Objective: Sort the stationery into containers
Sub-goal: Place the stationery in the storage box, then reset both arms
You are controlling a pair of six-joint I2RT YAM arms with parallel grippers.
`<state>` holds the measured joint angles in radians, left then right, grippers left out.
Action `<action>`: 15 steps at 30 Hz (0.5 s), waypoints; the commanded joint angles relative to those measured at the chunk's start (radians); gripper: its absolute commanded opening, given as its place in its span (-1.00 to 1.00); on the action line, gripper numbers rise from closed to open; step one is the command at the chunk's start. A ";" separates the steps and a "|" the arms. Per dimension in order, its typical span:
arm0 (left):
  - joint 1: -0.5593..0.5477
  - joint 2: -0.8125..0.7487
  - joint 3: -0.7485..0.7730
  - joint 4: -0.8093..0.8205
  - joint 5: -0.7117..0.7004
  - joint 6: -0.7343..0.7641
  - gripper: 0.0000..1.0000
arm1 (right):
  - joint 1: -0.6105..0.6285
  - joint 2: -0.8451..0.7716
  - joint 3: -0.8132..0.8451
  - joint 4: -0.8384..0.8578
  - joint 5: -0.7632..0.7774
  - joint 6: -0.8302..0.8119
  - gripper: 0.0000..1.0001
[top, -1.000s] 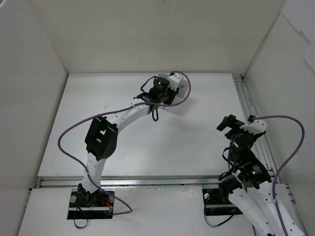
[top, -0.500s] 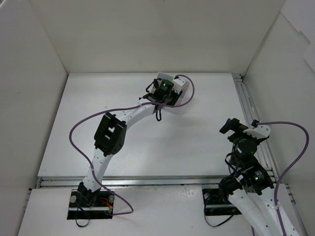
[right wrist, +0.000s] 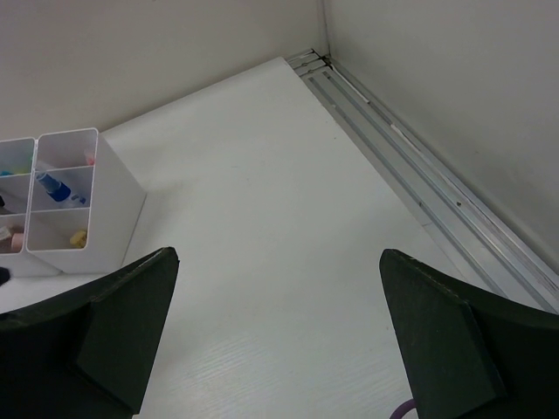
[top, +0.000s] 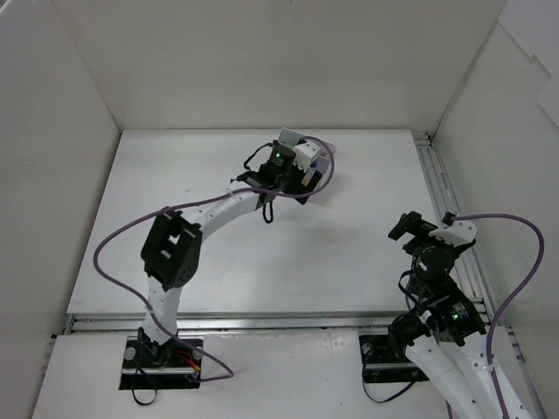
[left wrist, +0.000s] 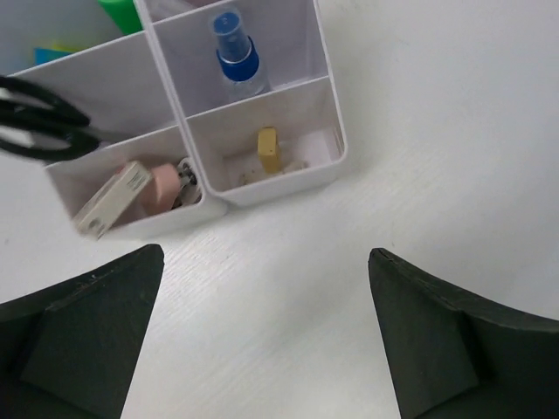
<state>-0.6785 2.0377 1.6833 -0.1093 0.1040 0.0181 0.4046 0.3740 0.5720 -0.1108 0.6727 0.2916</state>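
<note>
The containers [left wrist: 281, 184] are six white bins in a block, just beyond my left gripper [left wrist: 266, 255], which is open and empty above the bare table in front of them. The near right bin holds a tan eraser [left wrist: 268, 148]. A blue-capped glue bottle [left wrist: 234, 55] lies in the bin behind it. The near left bin holds a white eraser [left wrist: 112, 200], a pink piece [left wrist: 163, 188] and a small metal item; black-handled scissors [left wrist: 45, 131] are in the bin behind it. A green highlighter [left wrist: 120, 10] shows at the top edge. My right gripper [right wrist: 279, 255] is open and empty, well away from the containers [right wrist: 115, 209].
The left wrist covers most of the containers [top: 324, 156] from above. A metal rail [right wrist: 410, 166] runs along the table's right edge beside the right wall. White walls enclose the table at the back and on both sides.
The left wrist has drawn back a little from over the containers towards the near left, and its elbow has swung left. The right arm has settled slightly nearer its base.
</note>
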 commanded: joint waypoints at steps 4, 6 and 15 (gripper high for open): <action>0.020 -0.544 -0.279 0.072 -0.180 -0.125 0.99 | -0.009 0.063 0.034 -0.010 0.022 0.027 0.96; 0.029 -0.663 -0.466 0.074 -0.275 -0.168 0.99 | -0.010 0.082 0.040 -0.024 0.010 0.053 0.96; 0.103 -1.189 -0.885 -0.271 -0.524 -0.578 0.99 | -0.015 0.166 0.026 -0.066 -0.070 0.145 0.96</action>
<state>-0.5758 0.8825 0.8352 -0.2211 -0.2909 -0.3698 0.3981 0.4992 0.5762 -0.2058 0.6247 0.3794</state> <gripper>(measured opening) 0.995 0.979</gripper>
